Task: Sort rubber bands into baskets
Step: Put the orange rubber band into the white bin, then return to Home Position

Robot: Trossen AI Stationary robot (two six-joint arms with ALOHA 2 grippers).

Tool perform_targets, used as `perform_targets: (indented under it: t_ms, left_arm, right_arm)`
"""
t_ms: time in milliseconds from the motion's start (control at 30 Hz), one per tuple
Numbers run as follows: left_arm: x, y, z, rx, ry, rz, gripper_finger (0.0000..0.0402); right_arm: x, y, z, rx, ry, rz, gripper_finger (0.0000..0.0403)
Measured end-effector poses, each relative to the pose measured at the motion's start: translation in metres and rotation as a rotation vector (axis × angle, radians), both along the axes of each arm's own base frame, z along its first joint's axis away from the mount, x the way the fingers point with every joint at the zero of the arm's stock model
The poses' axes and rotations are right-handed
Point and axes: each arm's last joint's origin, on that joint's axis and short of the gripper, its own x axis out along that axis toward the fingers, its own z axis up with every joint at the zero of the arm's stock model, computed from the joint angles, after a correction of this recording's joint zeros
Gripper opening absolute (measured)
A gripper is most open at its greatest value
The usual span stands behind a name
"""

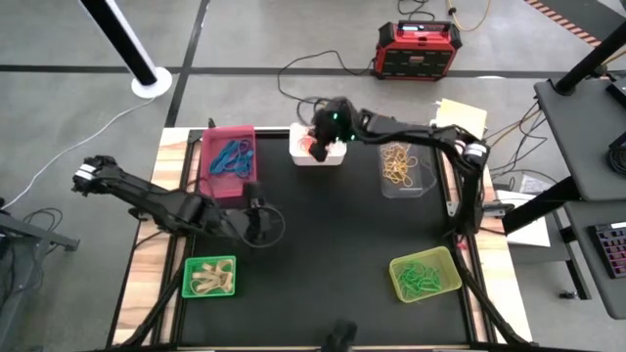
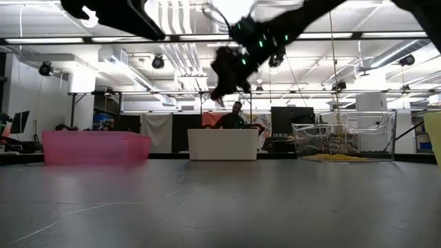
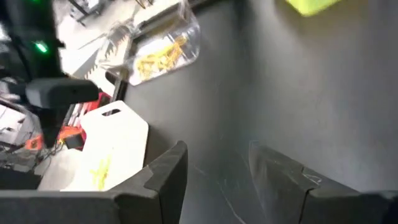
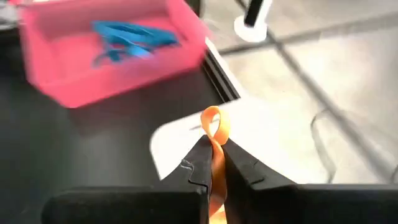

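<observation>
My right gripper point(image 4: 214, 148) is shut on an orange rubber band point(image 4: 213, 122) above the white basket point(image 1: 327, 156) at the table's far edge; in the low view my right gripper point(image 2: 224, 81) hangs well above the white basket point(image 2: 222, 145). The pink basket point(image 1: 228, 161) holds blue rubber bands point(image 4: 134, 36). The clear basket point(image 1: 406, 168) holds yellow ones. My left gripper point(image 1: 264, 223) stands open over the bare mat near the pink basket, and in the left wrist view nothing lies between the fingers of my left gripper point(image 3: 214, 177). My right gripper pinches the orange rubber band between its two fingers. A small loop of the band point(image 4: 214, 127) sticks out past the fingertips, and the rest runs back between them. The fingers slant down from the table's right. The band is lifted clear, above the white basket point(image 4: 261, 143).
A bright green basket point(image 1: 210, 277) with tan bands sits near left, and a yellow-green basket point(image 1: 424, 274) with green bands near right. The middle of the black mat point(image 1: 333, 244) is bare. A red-and-black box point(image 1: 419, 49) and cables lie on the floor beyond the table.
</observation>
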Motion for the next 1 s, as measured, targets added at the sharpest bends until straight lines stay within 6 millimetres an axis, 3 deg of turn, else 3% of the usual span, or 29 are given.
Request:
perform_targets:
  t_ms: [100,167,400,500,700,833,900,1000]
  left_arm:
    - [-0.010,0.005,-0.001,-0.011,-0.028,0.005,0.0155]
    - [-0.014,0.006,-0.002,-0.020,-0.043,0.014,0.0155]
    - [-0.013,0.006,-0.003,-0.072,-0.070,0.035,0.0155]
    - [-0.009,0.007,-0.008,-0.083,-0.059,-0.034,0.0155]
    - [-0.010,0.040,0.001,-0.258,-0.258,-0.251,0.0155]
    - [-0.024,0.058,0.005,-0.382,-0.350,-0.306,0.0156]
    - [-0.033,0.064,0.005,-0.413,-0.381,-0.276,0.0156]
    - [-0.051,0.068,0.004,-0.414,-0.442,-0.262,0.0156]
  right_arm:
    - [-0.012,-0.032,-0.013,0.113,-0.029,-0.021,0.0025]
    - [-0.018,-0.043,-0.014,0.165,-0.045,-0.020,0.0040]
    - [-0.021,-0.044,-0.014,0.165,-0.027,-0.011,0.0110]
    - [-0.021,-0.044,-0.014,0.148,-0.025,0.000,0.0135]
    - [-0.021,-0.043,-0.007,0.127,-0.043,0.008,0.0160]
    - [-0.023,-0.035,-0.009,0.229,-0.046,0.152,0.0166]
    - [-0.025,-0.021,-0.004,0.310,-0.084,0.314,0.0167]
    - [-0.026,0.013,-0.001,0.293,-0.123,0.435,0.0162]
